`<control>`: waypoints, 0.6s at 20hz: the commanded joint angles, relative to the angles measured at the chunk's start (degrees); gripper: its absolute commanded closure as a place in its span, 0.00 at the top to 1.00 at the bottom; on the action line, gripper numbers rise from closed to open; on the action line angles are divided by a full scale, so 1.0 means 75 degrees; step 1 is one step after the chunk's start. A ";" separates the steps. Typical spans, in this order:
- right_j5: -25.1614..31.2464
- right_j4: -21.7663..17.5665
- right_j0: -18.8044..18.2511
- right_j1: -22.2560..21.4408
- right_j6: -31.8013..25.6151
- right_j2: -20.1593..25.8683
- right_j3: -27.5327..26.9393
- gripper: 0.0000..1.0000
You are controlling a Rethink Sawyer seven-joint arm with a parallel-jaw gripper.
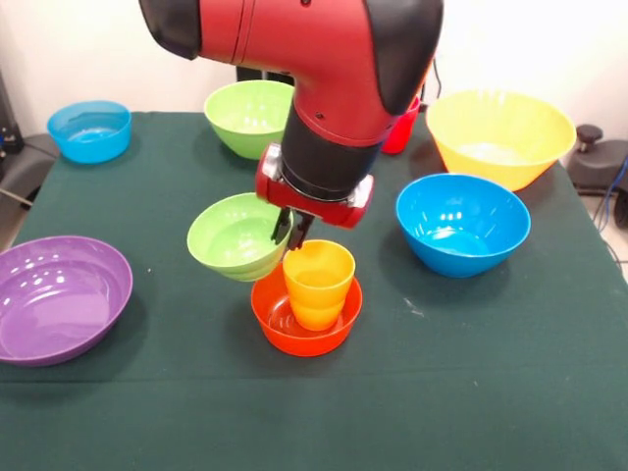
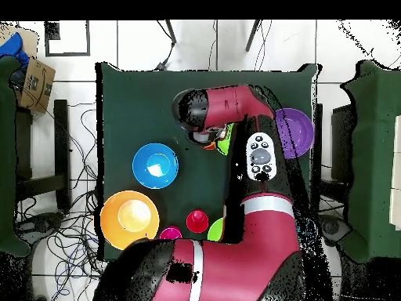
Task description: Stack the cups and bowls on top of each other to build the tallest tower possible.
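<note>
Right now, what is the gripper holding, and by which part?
The gripper holds the small green bowl by its rim, lifted beside the yellow-orange cup.

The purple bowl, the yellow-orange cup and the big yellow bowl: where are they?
purple bowl [image 1: 59,294]: front view, inner floor.
yellow-orange cup [image 1: 318,280]: front view, front wall.
large yellow bowl [image 1: 500,137]: front view, inner wall.

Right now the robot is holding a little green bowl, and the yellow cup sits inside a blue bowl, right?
Not quite. The front view shows the yellow cup sitting in the small orange bowl, not a blue one. The gripper does hold the little green bowl.
</note>
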 commanded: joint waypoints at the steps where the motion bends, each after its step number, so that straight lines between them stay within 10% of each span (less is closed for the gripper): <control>1: -0.0217 -0.0052 -0.0206 -0.0179 -0.0580 0.0248 0.0178 0.00; 12: -0.0694 -0.0325 -0.0305 -0.0453 -0.0751 0.0169 0.0610 0.00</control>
